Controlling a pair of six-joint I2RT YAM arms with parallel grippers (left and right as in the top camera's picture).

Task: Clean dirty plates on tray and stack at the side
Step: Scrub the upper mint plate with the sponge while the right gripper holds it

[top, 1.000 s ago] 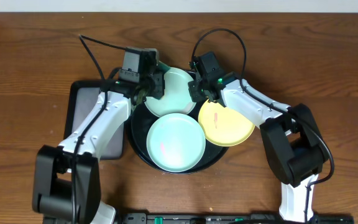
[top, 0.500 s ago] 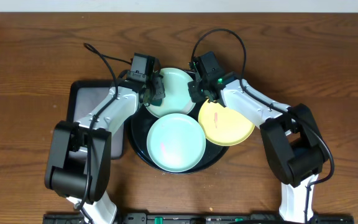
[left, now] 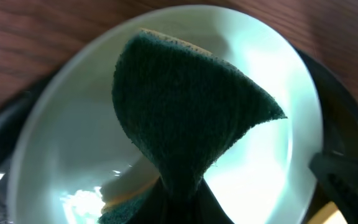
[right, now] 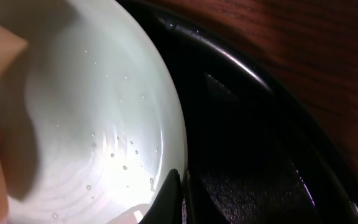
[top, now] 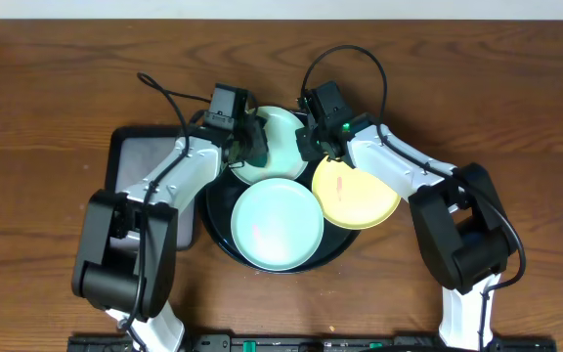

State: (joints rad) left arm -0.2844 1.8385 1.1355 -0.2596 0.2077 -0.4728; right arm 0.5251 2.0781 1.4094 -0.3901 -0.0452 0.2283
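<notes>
The left gripper [top: 249, 143] is clamping a green sponge [left: 185, 118] against the wet mint plate [top: 283, 135]; the right gripper [top: 310, 144] is pinching shut on this plate's rim.

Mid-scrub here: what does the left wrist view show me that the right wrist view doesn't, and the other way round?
Left wrist only: the green face of the sponge, pinched in the left gripper and spread over the mint plate. Right wrist only: droplets on the glaze, and a wide stretch of the black tray. A pale blur at its left edge may be the sponge; I cannot tell. Both: the same plate, the right gripper at its rim, the tray's edge and the wooden table.
</notes>
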